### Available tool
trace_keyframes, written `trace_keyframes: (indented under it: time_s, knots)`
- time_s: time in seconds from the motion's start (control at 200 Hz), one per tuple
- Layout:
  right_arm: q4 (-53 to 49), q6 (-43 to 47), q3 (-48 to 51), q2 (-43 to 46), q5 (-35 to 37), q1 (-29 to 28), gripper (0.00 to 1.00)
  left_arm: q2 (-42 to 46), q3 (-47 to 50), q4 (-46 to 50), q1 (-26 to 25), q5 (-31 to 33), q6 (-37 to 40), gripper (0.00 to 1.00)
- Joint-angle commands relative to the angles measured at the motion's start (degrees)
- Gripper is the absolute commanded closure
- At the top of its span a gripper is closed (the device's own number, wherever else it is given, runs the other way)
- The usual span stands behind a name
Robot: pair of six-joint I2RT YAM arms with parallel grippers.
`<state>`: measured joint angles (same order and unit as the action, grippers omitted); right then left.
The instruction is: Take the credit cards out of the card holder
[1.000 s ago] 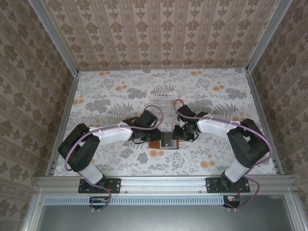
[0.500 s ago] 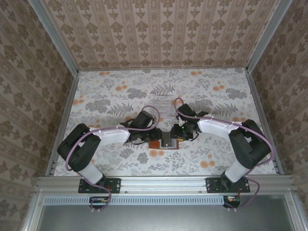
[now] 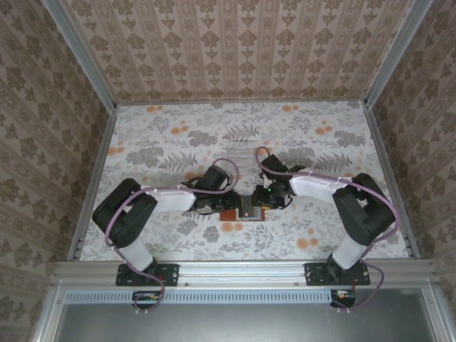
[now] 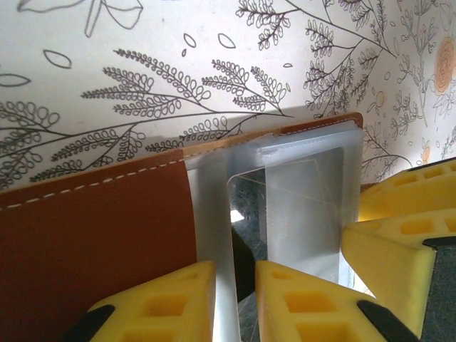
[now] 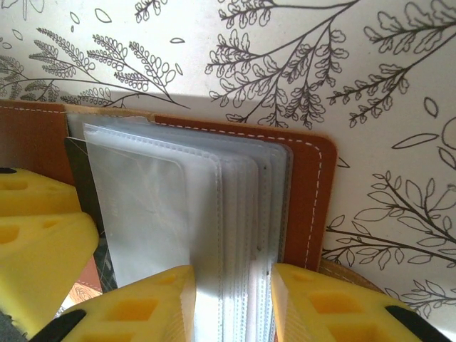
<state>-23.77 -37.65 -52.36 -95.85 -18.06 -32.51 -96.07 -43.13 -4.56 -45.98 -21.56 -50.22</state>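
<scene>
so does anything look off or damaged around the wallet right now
Nothing torn or spilled. The card holder lies open, but its clear sleeves stand fanned up like pages instead of lying flat, with the right gripper part open around a bunch and the left gripper straddling one.

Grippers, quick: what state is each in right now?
Left gripper: jaws narrowly apart around one clear sleeve; grip cannot be told.
Right gripper: part open around the stack of clear sleeves of the card holder.
</scene>
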Motion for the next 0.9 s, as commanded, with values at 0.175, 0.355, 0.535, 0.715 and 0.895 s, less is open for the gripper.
trace_keyframes:
  time_s: [0.175,0.355,0.535,0.715,0.895]
  knots:
    - [-0.93,0.56,-0.9,-1.66,0.71,-0.36,0.66,-0.62,0.33,-0.54,0.37,-1.03,0.21,0.83]
    - [-1.35,0.56,-0.8,-1.6,1.47,-0.37,0.66,0.3,0.36,1.99,0.4,0.43,0.53,0.87]
    - [-2.2,0.64,-0.84,-1.16,3.33,-0.35,0.66,2.38,0.49,5.09,0.42,2.08,1.5,0.88]
    - [-2.38,0.73,-0.74,-1.18,3.65,-0.35,0.66,4.21,0.8,7.32,0.49,3.34,2.1,0.89]
    - [-2.15,0.73,-0.65,-1.18,3.28,-0.36,0.66,4.64,1.86,4.5,0.51,2.35,1.87,0.86]
